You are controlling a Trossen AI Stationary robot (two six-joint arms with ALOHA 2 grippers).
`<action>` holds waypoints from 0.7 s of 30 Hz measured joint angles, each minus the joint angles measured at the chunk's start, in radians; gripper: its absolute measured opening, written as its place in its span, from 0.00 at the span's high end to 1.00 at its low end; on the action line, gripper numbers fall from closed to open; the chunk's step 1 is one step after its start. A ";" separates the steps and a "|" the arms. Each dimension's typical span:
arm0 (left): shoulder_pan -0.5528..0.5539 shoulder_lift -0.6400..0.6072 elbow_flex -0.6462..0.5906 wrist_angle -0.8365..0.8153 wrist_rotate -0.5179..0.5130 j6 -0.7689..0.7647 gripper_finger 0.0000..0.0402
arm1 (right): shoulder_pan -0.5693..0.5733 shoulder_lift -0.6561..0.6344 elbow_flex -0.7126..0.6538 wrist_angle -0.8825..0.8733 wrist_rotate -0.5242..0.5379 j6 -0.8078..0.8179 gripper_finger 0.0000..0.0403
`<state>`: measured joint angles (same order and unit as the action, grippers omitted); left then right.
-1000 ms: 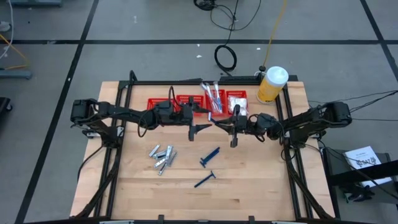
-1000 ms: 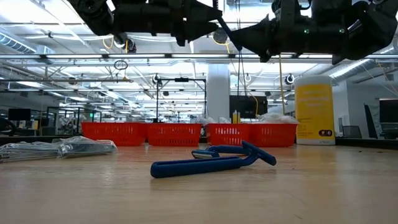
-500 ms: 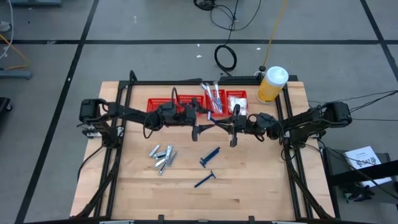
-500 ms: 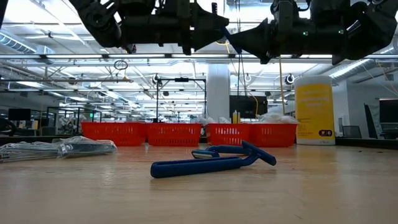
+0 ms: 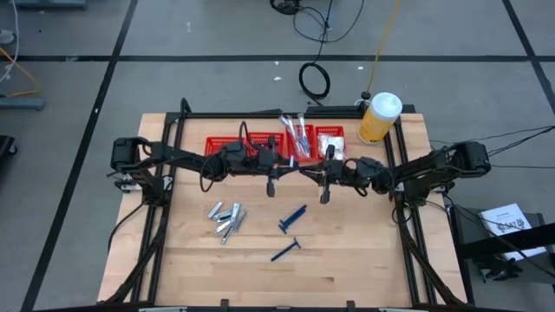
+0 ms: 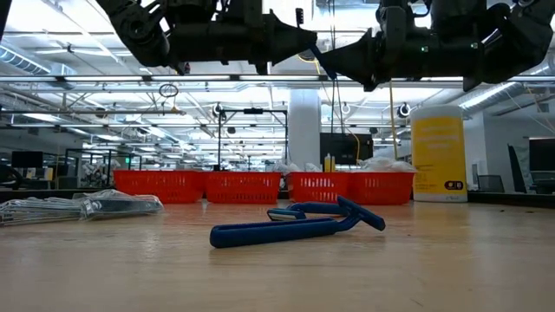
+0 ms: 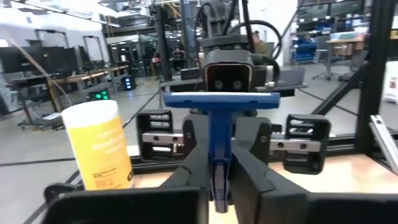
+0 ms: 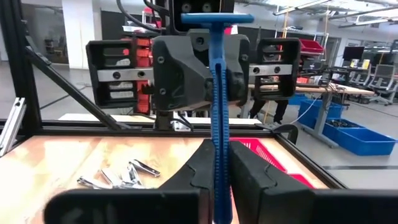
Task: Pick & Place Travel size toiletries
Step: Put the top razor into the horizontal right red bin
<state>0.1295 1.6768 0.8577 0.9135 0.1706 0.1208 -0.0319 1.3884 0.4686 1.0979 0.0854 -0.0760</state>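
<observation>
Pinching one dark-blue razor (image 8: 217, 118) from both ends, the two grippers meet mid-air over the middle of the tabletop (image 5: 364, 269): right gripper (image 5: 324, 180) has its fingers (image 8: 252, 171) pressed onto the ribbed handle, blade head up, w/ the stick standing upright btwn them; left gripper (image 5: 271, 176) faces it and is clamped on the same razor, its fingers (image 7: 189, 165) closed on the handle just below the wide blue head. In each wrist view the other gripper's body sits right behind the razor, so the two are nose to nose, nearly touching. Both arms reach in level from opposite sides, left from the tabletop's left edge, right from its right edge, stretched out long & held well above the wood; the low view shows them as dark shapes along the top, clear of everything lying below. On the wood under them: two more dark-blue razors (image 5: 293, 217), one closer to the grippers, the other nearer the front edge, apart from each other; a loose pile of short silvery nail clippers to the left of those. At the far side a row of red baskets (image 5: 227, 142) runs behind the grippers, w/ white-teal sticks (image 5: 295, 132) poking out of one and white packets (image 5: 329, 137) in the next one right. Big yellow bottle (image 5: 377, 120) w/ white cap stands at the far right corner, just beside the last basket.
</observation>
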 joint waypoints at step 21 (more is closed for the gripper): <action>0.158 -0.234 0.001 -0.883 -0.511 0.069 0.97 | -0.021 -0.091 0.000 -0.243 0.124 0.093 0.51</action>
<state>0.2877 1.4427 0.8585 0.0301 -0.3402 0.1894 -0.0532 1.2975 0.4683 0.8554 0.2095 0.0174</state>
